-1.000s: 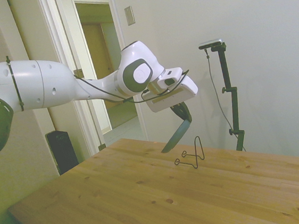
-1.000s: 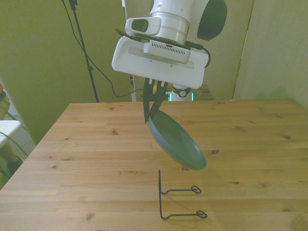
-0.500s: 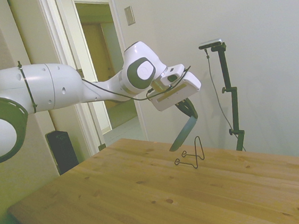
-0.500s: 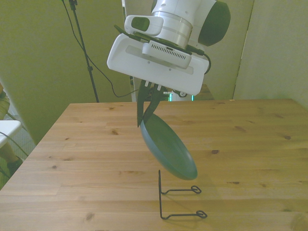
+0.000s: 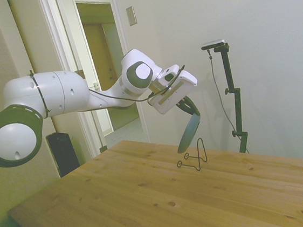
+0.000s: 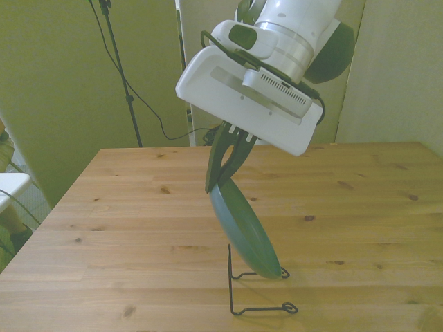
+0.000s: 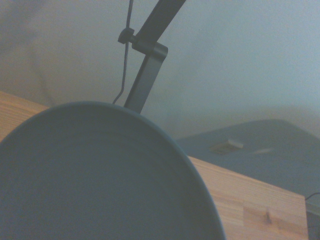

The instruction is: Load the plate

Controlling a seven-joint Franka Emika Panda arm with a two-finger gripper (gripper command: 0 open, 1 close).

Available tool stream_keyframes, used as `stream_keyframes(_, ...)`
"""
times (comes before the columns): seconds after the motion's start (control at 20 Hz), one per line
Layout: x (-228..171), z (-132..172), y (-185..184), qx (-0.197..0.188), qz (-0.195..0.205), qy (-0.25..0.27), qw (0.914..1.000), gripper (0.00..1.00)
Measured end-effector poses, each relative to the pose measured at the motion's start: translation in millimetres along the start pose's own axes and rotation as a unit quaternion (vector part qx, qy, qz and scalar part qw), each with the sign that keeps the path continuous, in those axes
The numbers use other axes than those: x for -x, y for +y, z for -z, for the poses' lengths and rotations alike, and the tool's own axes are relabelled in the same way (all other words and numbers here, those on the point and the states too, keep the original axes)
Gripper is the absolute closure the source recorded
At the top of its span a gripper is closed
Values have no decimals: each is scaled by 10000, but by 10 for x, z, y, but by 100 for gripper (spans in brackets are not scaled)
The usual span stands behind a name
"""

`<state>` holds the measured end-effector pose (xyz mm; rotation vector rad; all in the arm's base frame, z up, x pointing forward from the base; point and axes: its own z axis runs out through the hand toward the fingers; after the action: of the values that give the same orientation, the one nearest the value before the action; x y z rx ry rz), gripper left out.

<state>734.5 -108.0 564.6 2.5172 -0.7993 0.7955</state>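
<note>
Wooden plank table [image 6: 124, 228] fills the lower half of the front view, pale walls and an open doorway behind in the side view. Round shallow dull teal-green plate [image 6: 243, 232] sits lower centre of the front view, held on edge and tilted steeply, almost upright. Also seen edge-on at centre of the side view [image 5: 189, 133], and its inner face fills the lower left of the wrist view [image 7: 95, 185].

Two-finger gripper [image 6: 223, 181] on the white arm is clamped on the plate's upper rim, fingers pinched together on it, just above frame centre in the front view.

Thin black wire stand [image 6: 257, 296] lies on the table at bottom centre of the front view, with one upright post and two looped feet. Plate's lower edge is right by the farther looped foot and just beside the upright; can't tell if it touches the wire or the table yet. In the side view the plate hangs just above and left of the stand [image 5: 195, 159].

Progress, as a judgement: plate is picked up, carried over and turned near vertical, so most of the work is done. Left: ease it down into the stand so it leans on the upright, then release and back off.
</note>
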Motion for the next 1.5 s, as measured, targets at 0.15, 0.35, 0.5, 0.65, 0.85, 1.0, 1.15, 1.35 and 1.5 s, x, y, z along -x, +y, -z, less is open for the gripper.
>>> stream_keyframes(0.15, 0, 14, -81, 49, 58, 87, 9999, 100)
stream_keyframes(0.35, 14, 3, -145, 117, 136, 147, 9997, 100)
stream_keyframes(0.5, 42, 6, -206, 184, 225, 204, 9994, 100)
stream_keyframes(0.65, 76, 35, -289, 229, 319, 269, 9989, 100)
stream_keyframes(0.85, 123, 62, -407, 378, 500, 425, 9971, 100)
stream_keyframes(1.0, 133, 78, -452, 476, 585, 485, 9960, 100)
stream_keyframes(1.15, 145, 80, -487, 601, 694, 561, 9942, 100)
stream_keyframes(1.35, 175, 88, -540, 681, 792, 604, 9927, 100)
stream_keyframes(1.5, 170, 81, -530, 746, 784, 584, 9924, 100)
